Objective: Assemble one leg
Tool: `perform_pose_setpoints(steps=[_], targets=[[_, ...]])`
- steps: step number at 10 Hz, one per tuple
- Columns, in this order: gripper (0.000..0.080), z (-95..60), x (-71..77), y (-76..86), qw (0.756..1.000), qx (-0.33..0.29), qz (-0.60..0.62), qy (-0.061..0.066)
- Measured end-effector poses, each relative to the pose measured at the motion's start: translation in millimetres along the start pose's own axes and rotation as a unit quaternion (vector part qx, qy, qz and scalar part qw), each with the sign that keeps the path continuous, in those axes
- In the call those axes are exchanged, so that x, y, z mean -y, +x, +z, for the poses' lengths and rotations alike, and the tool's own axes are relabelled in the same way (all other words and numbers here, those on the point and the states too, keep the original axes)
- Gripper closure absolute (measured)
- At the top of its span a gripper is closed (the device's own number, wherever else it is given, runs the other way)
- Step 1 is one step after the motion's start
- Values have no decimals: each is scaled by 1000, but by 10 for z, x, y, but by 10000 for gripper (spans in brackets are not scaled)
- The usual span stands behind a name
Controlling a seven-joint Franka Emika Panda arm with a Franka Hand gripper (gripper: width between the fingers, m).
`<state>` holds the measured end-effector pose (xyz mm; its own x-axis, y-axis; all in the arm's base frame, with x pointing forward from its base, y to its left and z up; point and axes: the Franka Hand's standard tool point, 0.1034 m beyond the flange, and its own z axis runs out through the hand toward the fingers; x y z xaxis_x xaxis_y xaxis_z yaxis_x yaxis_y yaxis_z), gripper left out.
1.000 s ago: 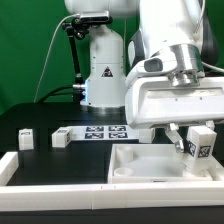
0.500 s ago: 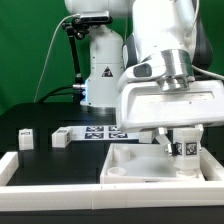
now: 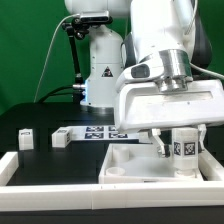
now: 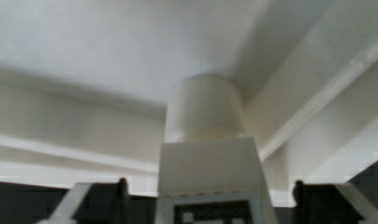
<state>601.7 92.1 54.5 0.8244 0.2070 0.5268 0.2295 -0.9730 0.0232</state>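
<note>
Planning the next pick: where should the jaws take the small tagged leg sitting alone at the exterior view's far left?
Take the loose leg by its two side faces near the top, coming straight down: it appears upright on the table, with nothing close beside it.

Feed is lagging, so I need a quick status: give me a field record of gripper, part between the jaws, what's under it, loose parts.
gripper: part open around the leg
leg: upright, tag toward the exterior camera
below leg: large white piece, recessed; contact cannot be told
loose tagged posts: two on the table, exterior view's left
marker board: on the table, beside the posts
</note>
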Motion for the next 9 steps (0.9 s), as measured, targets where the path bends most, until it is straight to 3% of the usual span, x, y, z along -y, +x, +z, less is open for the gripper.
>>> perform_pose_setpoints(steps=[1, 2, 5, 9], targets=[[214, 0, 0, 0, 1000, 0, 0, 0], [165, 0, 0, -1, 1000, 0, 0, 0], [153, -6, 2, 3, 1000, 5, -1, 1], [150, -206, 25, 230, 1000, 18, -9, 6]])
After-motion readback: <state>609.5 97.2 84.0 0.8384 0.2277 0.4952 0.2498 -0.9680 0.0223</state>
